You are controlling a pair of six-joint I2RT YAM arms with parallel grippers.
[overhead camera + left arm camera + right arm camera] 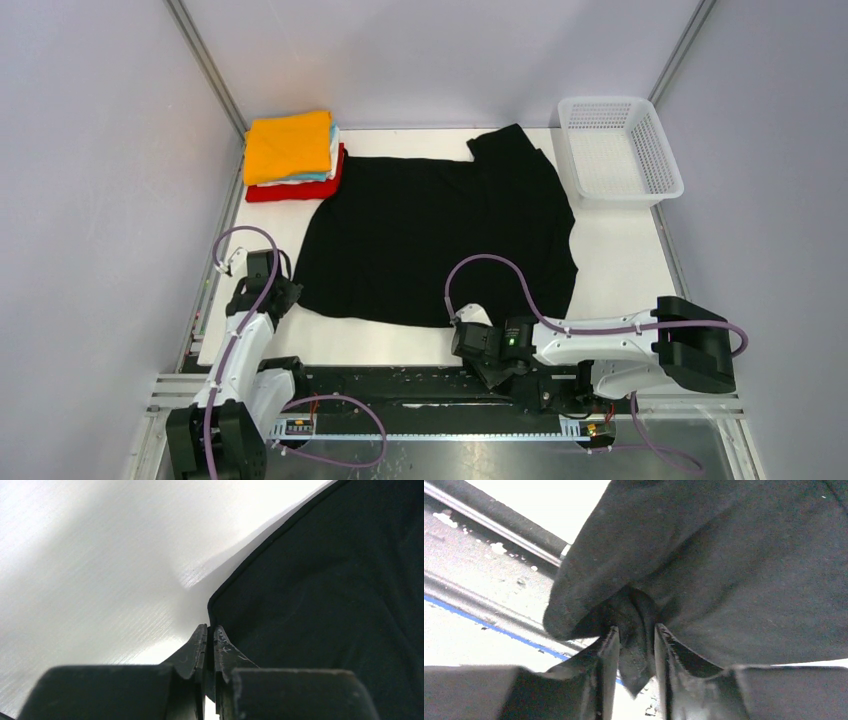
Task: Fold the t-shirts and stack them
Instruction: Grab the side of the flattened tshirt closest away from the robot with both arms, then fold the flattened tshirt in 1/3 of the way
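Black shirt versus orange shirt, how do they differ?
The black shirt lies spread out; the orange shirt is folded. The black shirt rests directly on the table; the orange shirt tops a stack. Both are plain cloth.

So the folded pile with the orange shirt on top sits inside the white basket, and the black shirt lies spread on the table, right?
Not quite: the top view shows the folded pile on the table at the back left, apart from the white basket at the back right. The black shirt does lie spread on the table.
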